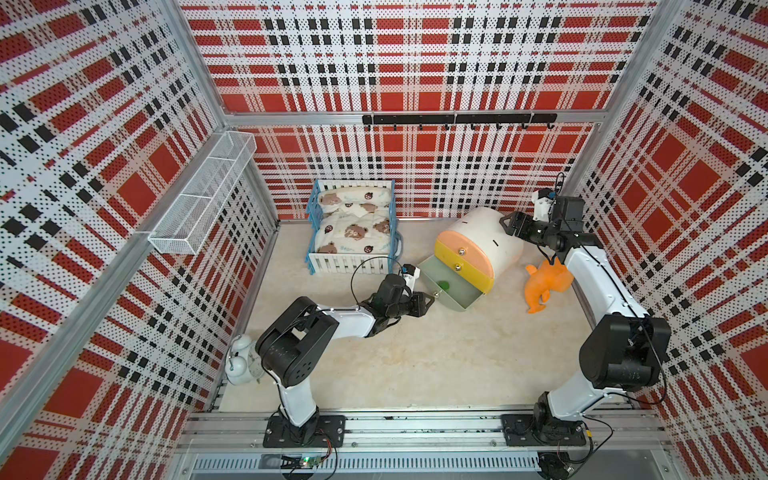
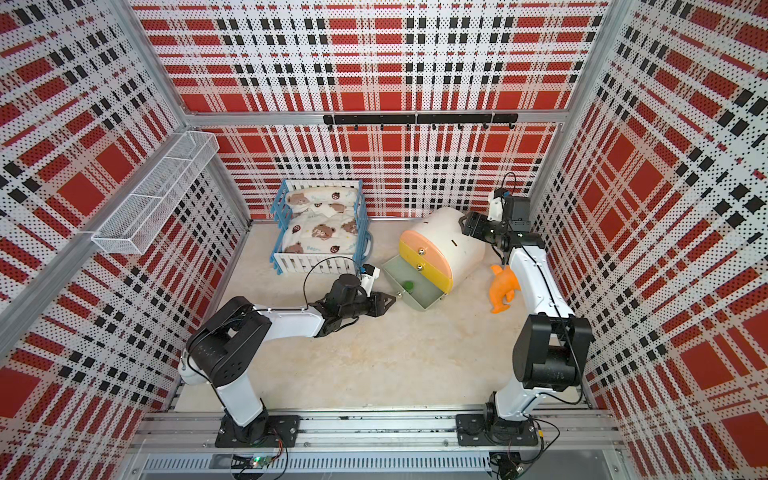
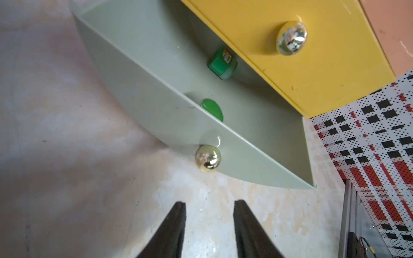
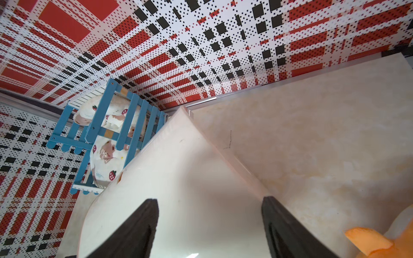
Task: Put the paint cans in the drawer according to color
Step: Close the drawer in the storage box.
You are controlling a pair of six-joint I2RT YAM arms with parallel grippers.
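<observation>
The small white cabinet (image 1: 490,232) lies with its drawer fronts toward my left arm. Its pale green bottom drawer (image 1: 459,298) is pulled out; the yellow drawer (image 3: 312,62) and the peach one (image 1: 459,240) above it are closed. Two green paint cans lie in the green drawer: one on its side (image 3: 223,63), the other (image 3: 212,109) half hidden behind the drawer front. A top view shows one green can (image 2: 408,285). My left gripper (image 3: 210,204) is open by a narrow gap, empty, just short of the green drawer's gold knob (image 3: 207,161). My right gripper (image 4: 210,203) is open wide against the cabinet's rear.
An orange soft toy (image 1: 544,286) lies right of the cabinet under my right forearm. A blue-and-white doll bed (image 1: 353,224) stands at the back left. A white round object (image 1: 241,361) sits by my left arm's base. A wire basket (image 1: 203,195) hangs on the left wall.
</observation>
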